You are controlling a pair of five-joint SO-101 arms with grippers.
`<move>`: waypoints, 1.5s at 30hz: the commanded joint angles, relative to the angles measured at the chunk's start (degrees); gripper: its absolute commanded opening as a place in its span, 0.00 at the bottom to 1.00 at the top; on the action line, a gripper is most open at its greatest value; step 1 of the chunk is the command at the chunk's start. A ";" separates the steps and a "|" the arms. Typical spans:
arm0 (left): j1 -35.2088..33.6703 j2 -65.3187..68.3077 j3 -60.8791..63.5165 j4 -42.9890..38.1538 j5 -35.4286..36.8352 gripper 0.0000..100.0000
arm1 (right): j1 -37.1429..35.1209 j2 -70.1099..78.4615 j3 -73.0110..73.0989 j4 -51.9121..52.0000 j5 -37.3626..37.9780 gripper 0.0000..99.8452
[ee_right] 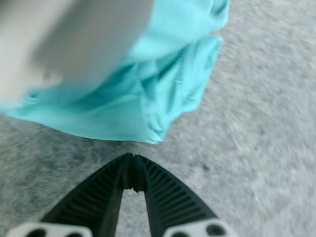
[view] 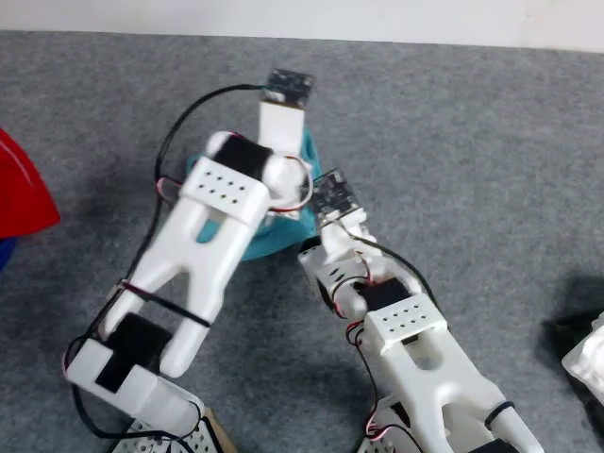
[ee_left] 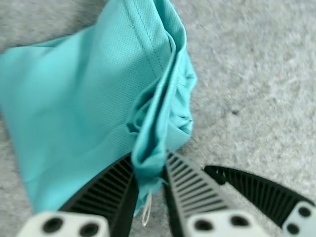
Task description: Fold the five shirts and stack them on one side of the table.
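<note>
Pinches a fold of the teal shirt (ee_left: 84,98) in the left gripper (ee_left: 148,162), arm bent low over it — holds the right gripper (ee_right: 132,164) closed, empty, just beside.

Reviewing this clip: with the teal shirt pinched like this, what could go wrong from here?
1. The left gripper pinches only a narrow bunched ridge of the teal shirt; it may slip out, or the cloth may crumple more if pulled.
2. The right gripper is shut and empty, just off the shirt's edge over the grey table, so nothing pins the cloth; it may drag instead of folding.
</note>
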 commanded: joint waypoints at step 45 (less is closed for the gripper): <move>-26.59 -8.40 29.85 -28.84 19.78 0.30 | 1.01 23.43 -30.11 1.80 -17.05 0.22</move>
